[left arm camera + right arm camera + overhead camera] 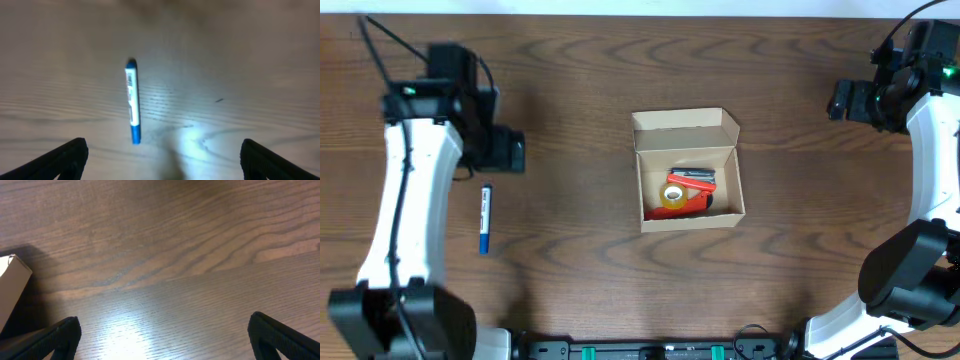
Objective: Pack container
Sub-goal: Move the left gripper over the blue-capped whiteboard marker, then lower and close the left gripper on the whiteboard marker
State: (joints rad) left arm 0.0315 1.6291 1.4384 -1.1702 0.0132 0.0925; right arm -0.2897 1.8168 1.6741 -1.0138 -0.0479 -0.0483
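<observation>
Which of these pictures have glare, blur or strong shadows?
Overhead: sharp except for the blurred left arm, evenly lit. Left wrist: blurred, with white glare on the table beside the marker pen. Right wrist: clearer grain, glare at lower left, dark shadow by the container corner.

Container [10, 285] cut by left edge, right wrist view; marker label [132, 97] blurred, unreadable.
</observation>
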